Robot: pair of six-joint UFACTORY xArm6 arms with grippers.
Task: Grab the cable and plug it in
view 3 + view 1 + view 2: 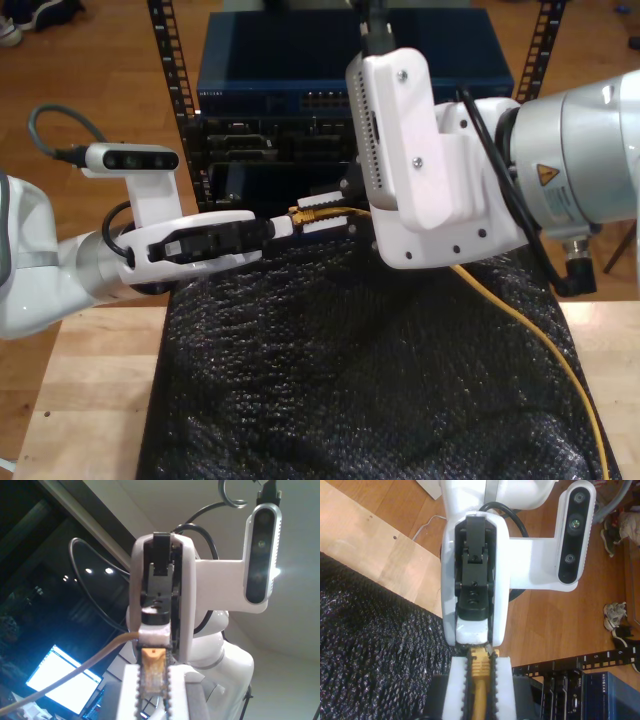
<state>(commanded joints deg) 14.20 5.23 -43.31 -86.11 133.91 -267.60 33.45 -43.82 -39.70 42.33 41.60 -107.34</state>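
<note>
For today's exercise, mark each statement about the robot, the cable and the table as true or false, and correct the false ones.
1. My second gripper clamps the yellow cable between its pads. True.
2. My first gripper is empty. False: the cable's plug sits between its pads.
3. A black mat lies on the wooden table. True.
4. The cable is plugged into the rack. False: its end is held in the air in front of the rack.
</note>
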